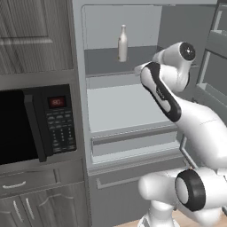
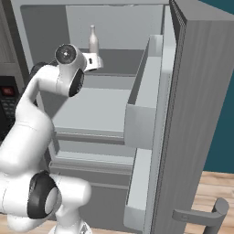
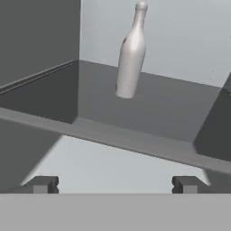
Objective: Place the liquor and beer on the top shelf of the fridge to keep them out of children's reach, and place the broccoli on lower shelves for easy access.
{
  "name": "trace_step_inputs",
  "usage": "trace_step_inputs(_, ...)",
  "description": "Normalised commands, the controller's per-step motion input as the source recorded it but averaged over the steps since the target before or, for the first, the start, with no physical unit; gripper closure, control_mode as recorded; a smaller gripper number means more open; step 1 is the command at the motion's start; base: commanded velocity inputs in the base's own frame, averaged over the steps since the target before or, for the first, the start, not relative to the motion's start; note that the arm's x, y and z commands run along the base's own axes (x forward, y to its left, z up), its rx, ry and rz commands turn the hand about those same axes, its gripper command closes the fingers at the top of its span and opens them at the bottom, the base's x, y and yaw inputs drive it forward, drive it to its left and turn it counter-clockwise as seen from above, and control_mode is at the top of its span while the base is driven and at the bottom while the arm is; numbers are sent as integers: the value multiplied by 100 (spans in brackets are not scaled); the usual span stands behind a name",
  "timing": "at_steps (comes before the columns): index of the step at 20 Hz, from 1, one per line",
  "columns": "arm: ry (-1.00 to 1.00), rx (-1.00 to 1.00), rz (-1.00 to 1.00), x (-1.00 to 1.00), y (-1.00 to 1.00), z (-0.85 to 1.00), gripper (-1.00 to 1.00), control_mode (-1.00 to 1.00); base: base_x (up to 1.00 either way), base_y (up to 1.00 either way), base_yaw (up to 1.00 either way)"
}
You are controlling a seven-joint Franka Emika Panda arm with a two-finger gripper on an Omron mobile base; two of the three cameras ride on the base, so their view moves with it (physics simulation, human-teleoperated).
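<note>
Fridge (image 1: pixel 82 111) open, pale interior. Door (image 2: pixel 201 119) swung wide at the right of the right base view, racks on its inner face.

Liquor (image 1: pixel 122 43) stands upright on the top shelf (image 1: pixel 104 62), the darker grey board, upper centre of the left base view. In the right base view the liquor (image 2: pixel 93 41) sits upper left, toward the back of the top shelf (image 2: pixel 123 57). Lower shelves (image 1: pixel 119 106) whitish, below it.

Pincer (image 3: pixel 116 185): in the hand view two dark fingertips (image 3: pixel 44 184) at the bottom edge, spread wide, nothing between them. Liquor (image 3: pixel 131 54) is up-frame of them, near centre top, leaning a little in this tilted view, well apart from the tips. Front rim of the top shelf (image 3: pixel 135 146) crosses the frame between pincer and bottle; the pincer is in front of that rim, outside the shelf.

Arm (image 1: pixel 195 119) rises from the lower right of the left base view, wrist level with the top shelf. Black microwave (image 1: pixel 37 124) at left, built into dark wood cabinets (image 1: pixel 35 35).
</note>
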Motion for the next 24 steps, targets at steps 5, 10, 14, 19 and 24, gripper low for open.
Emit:
trace_step_inputs(5,28,-5,-1,-85,-3,0,-100,-100,0,0,0)
trace_step_inputs(10,10,-6,-4,-68,2,-3,-100,-100,0,0,0)
trace_step_inputs(14,0,-1,0,-80,0,-10,-100,-100,0,0,0)
trace_step_inputs(19,0,0,0,-74,0,-5,-100,-100,0,0,0)
trace_step_inputs(24,0,0,0,0,0,0,-100,100,-84,23,0)
